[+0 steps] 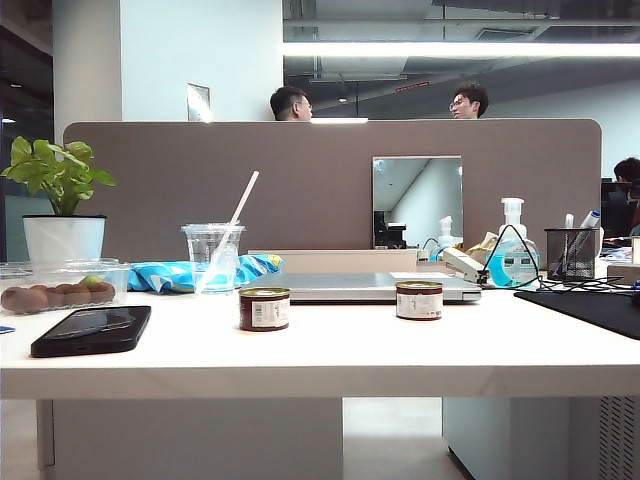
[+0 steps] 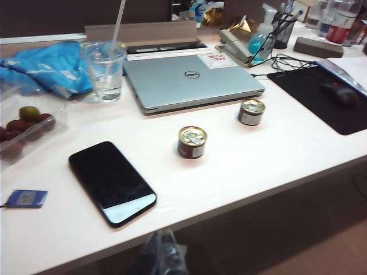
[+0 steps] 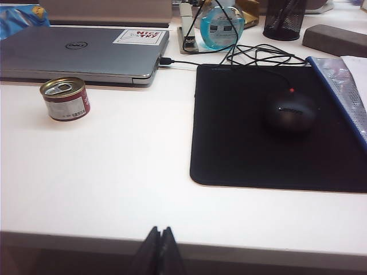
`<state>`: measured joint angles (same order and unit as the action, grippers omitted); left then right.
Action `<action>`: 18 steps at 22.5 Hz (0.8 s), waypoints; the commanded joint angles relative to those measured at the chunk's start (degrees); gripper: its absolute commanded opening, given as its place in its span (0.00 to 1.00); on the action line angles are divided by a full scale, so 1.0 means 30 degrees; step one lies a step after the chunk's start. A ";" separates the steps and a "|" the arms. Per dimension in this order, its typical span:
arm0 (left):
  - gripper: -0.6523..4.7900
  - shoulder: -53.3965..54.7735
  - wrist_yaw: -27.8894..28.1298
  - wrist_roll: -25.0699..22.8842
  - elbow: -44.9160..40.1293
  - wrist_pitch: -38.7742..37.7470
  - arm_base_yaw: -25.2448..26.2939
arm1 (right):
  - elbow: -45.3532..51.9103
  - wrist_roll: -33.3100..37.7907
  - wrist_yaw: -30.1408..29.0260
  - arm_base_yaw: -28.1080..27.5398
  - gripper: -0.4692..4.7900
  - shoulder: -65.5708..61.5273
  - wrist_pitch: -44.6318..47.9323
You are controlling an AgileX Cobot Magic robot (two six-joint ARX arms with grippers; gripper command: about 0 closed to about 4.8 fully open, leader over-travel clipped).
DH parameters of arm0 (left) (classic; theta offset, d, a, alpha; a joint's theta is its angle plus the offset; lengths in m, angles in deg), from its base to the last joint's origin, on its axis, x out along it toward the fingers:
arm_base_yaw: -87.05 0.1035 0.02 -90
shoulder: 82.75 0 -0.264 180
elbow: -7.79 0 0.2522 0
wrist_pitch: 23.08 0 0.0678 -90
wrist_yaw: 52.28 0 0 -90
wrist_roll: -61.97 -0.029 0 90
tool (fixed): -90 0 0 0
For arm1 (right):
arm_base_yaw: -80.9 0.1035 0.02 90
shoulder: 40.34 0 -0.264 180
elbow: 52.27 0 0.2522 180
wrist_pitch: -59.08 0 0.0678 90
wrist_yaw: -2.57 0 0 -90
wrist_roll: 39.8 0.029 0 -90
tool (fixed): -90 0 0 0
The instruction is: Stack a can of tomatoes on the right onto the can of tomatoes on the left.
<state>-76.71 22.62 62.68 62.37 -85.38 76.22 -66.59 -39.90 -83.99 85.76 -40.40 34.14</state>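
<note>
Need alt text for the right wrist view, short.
A small tomato can stands upright on a white table in front of a closed silver laptop. A mouse sits on a black mat. The right pincer is shut at the near edge, holding nothing.

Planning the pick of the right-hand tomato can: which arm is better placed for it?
Right, probably. The right can stands alone before the laptop, on the shut right gripper's side. The left gripper has the left can nearer.

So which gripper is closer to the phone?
Left. The left gripper is held high above the table, on the phone's side. The right gripper is shut, far off by the mousepad.
</note>
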 commanded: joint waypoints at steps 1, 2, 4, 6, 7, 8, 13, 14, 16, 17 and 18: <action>0.12 0.0007 -0.1413 -0.0809 0.0066 0.0350 0.0015 | -0.0510 0.2696 -0.0240 0.0029 0.09 0.0007 0.2062; 0.12 0.0007 -0.1421 -0.0809 0.0066 0.0350 0.0015 | -0.1078 0.3060 -0.0262 0.0029 0.09 0.0007 0.2171; 0.12 0.0007 -0.1311 -0.0845 0.0066 0.0357 0.0015 | -0.3614 0.2936 0.0036 0.0022 0.08 -0.0066 0.2069; 0.12 0.0007 -0.1253 -0.1020 0.0066 0.0350 0.0015 | -0.5676 0.1872 0.0641 0.0022 0.08 -0.0211 0.1931; 0.12 0.0007 -0.1260 -0.1122 0.0066 0.0364 0.0015 | -0.6754 0.1144 0.0867 0.0022 0.08 -0.0474 0.1588; 0.12 0.0007 -0.1253 -0.1122 0.0066 0.0364 0.0015 | -0.7963 0.0481 0.1042 0.0015 0.08 -0.0860 0.0896; 0.12 0.0007 -0.1246 -0.1246 0.0066 0.0517 0.0015 | -1.5489 -0.2463 0.0255 0.0029 0.09 -0.6207 -0.4393; 0.12 0.0007 -0.1224 -0.1253 0.0066 0.0597 0.0015 | -1.6954 -0.2885 -0.0255 0.0022 0.10 -0.7570 -0.5348; 0.12 0.0007 -0.0590 -0.1246 0.0073 0.0707 0.0015 | -2.1150 -0.3526 -0.2011 0.0029 0.20 -1.1723 -0.7111; 0.12 0.0007 -0.0357 -0.1246 0.0073 0.0692 0.0015 | -2.2403 -0.3643 -0.2448 0.0036 0.26 -1.3049 -0.7293; 0.12 0.0007 -0.0328 -0.1239 0.0073 0.0692 0.0015 | -2.4859 -0.4000 -0.2849 0.0036 0.34 -1.5890 -0.7351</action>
<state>-76.68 21.27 58.99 62.37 -84.17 76.22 -137.16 -50.35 -90.92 85.81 -84.31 13.09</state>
